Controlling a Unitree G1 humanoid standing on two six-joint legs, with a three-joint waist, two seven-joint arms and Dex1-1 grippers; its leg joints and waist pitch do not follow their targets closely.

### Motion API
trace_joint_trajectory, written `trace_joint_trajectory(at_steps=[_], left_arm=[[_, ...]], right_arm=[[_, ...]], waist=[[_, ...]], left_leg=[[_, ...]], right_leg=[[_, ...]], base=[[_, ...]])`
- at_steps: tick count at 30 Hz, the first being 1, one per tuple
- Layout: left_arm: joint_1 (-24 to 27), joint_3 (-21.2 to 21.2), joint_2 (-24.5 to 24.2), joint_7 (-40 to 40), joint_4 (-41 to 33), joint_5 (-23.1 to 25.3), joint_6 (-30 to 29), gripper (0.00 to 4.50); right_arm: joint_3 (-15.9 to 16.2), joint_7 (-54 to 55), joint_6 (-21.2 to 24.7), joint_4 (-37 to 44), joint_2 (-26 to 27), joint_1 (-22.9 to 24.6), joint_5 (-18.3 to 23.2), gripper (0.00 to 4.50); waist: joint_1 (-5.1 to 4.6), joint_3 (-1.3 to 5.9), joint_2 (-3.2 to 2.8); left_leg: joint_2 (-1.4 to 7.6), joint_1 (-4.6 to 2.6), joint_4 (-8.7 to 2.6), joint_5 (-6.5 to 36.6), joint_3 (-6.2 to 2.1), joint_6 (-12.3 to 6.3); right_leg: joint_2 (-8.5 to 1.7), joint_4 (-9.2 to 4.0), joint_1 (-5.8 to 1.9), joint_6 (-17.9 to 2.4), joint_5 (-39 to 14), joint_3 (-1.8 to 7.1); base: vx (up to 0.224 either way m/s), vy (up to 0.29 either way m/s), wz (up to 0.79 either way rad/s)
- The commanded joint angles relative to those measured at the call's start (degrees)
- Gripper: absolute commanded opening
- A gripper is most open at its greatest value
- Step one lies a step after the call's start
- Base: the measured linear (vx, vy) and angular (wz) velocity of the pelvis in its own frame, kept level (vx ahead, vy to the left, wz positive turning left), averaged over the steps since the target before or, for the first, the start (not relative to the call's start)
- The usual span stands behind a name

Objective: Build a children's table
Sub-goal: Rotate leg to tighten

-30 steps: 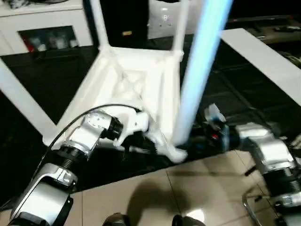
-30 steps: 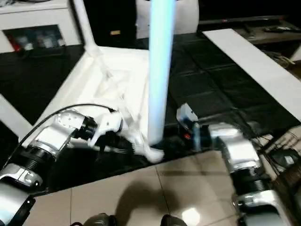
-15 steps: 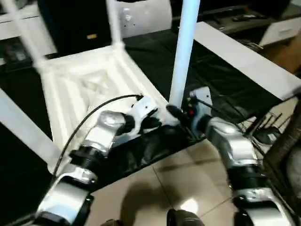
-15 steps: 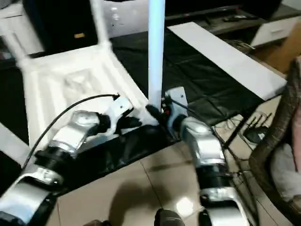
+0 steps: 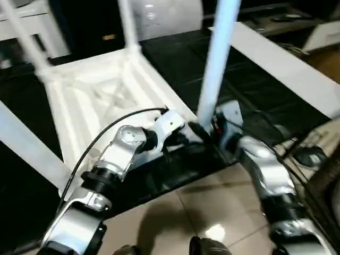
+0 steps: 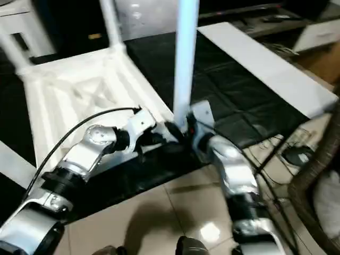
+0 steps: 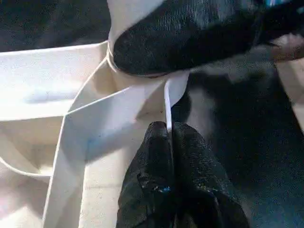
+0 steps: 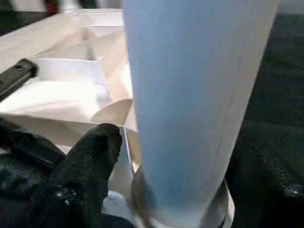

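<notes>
- Landmark = the children's table top [image 5: 101, 101]: it lies upside down on the black-covered work table [image 5: 175, 58], X-ribbed underside facing up.
- You've got legs standing up in its sockets: the near-right leg [image 5: 215, 64] rises from the corner closest to both tools; another leg [image 5: 127, 26] stands at the far-right corner, a third [image 5: 24, 37] at the far-left.
- A fourth leg [image 5: 26, 149] crosses the top's left edge, base not visible.
- Your left tool [image 7: 168, 142] sits at the near-right corner, fingers together, pinched on the thin edge of the top's rim just beside the socket.
- Your right tool [image 5: 204, 130] is at the base of the near-right leg, on the side away from the top's centre. One black finger [image 8: 90, 161] lies just beside the leg's collar; jaws stand apart, w/ no clamp on the leg visible.
- Tan floor tiles [image 5: 212, 212] start just past the top's near edge.
- White board [image 5: 281, 64] lies on the work table well right of the top.
</notes>
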State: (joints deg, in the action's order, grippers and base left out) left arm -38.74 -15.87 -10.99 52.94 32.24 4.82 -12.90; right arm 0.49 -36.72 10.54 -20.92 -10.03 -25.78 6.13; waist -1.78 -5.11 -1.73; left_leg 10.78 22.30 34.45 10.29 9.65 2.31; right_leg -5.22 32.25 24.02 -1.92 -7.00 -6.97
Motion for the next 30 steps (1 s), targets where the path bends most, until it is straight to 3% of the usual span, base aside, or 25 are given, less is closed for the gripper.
trace_joint_trajectory(at_steps=[1,4,7,9,15,17,20,25,30], left_arm=[[-0.88,-0.96,-1.24,5.36,-2.78,-1.47,4.18,0.00],[-0.86,-1.89,-3.04,9.41,-2.54,-1.76,6.16,0.00],[-0.85,-3.22,-5.48,17.11,-2.49,-3.39,9.02,0.00],[-0.83,-3.99,-6.32,19.26,-2.43,-3.47,9.85,0.00],[-1.01,-6.42,-9.02,25.17,-1.53,-2.95,13.74,0.00],[-1.06,-7.09,-9.78,27.36,-1.33,-2.85,15.03,0.00],[-0.95,-7.36,-10.08,28.31,-1.46,-2.87,15.44,0.00],[-0.54,-7.91,-10.65,30.49,-2.03,-3.22,16.13,0.00],[-1.64,-7.82,-10.81,30.06,0.45,-2.66,17.69,0.00]], right_arm=[[-0.02,-6.20,-2.08,1.87,-2.08,0.24,2.19,3.93],[-0.43,-11.78,-3.29,2.49,-4.32,0.46,4.02,3.93],[2.60,-22.93,-4.28,3.28,-9.45,1.34,6.76,3.93],[3.46,-25.95,-4.34,3.26,-10.65,1.50,7.16,3.93],[6.35,-36.35,-4.20,1.84,-14.53,0.79,7.25,3.93],[7.50,-39.32,-4.49,-0.67,-15.34,-0.41,6.70,3.93],[8.07,-40.50,-4.51,-1.75,-15.59,-0.90,6.59,3.93],[9.81,-46.67,-1.74,-3.89,-16.47,-2.77,8.51,3.49],[11.03,-51.00,-0.90,-5.10,-17.51,-4.17,8.73,3.06]], waist=[[0.55,5.50,-0.26],[1.63,5.47,-0.22],[2.68,5.38,-0.27],[3.08,5.46,-0.22],[4.84,5.56,-0.23],[5.00,5.51,0.09],[4.99,5.32,0.09],[4.94,5.13,0.49],[4.81,5.07,0.76]], left_leg=[[2.22,-0.97,-3.35,10.00,-0.50,-7.63],[2.47,-1.41,-3.52,10.85,-0.34,-6.43],[2.61,-1.79,-3.62,11.78,-0.21,-6.07],[2.66,-1.52,-3.66,10.93,-0.20,-6.07],[2.87,-1.75,-3.59,10.18,-0.06,-5.52],[2.80,-1.62,-3.59,10.42,-0.06,-5.16],[2.76,-1.55,-3.60,11.64,-0.04,-4.53],[2.65,-1.45,-3.49,12.99,-0.10,-4.23],[2.65,-1.39,-3.52,12.98,-0.13,-3.96]], right_leg=[[-3.26,-3.20,-4.24,-12.91,-14.26,2.84],[-3.25,-3.09,-4.07,-12.88,-14.55,3.12],[-3.29,-3.15,-3.90,-12.61,-15.34,3.23],[-3.28,-2.92,-4.12,-12.91,-14.54,3.26],[-3.36,-2.59,-3.86,-13.19,-14.19,3.37],[-3.48,-2.50,-3.90,-13.15,-15.02,3.38],[-3.52,-2.85,-3.81,-12.52,-17.67,3.37],[-3.63,-3.23,-3.77,-11.00,-22.44,3.32],[-3.50,-3.26,-3.72,-10.37,-23.58,3.26]], base=[[0.000,0.000,0.00],[0.000,0.000,0.00],[0.000,0.000,0.00],[0.000,0.000,0.00],[0.000,0.000,0.00],[0.000,0.000,0.00],[0.000,0.000,0.00],[0.000,0.000,0.00],[0.000,0.000,0.00]])
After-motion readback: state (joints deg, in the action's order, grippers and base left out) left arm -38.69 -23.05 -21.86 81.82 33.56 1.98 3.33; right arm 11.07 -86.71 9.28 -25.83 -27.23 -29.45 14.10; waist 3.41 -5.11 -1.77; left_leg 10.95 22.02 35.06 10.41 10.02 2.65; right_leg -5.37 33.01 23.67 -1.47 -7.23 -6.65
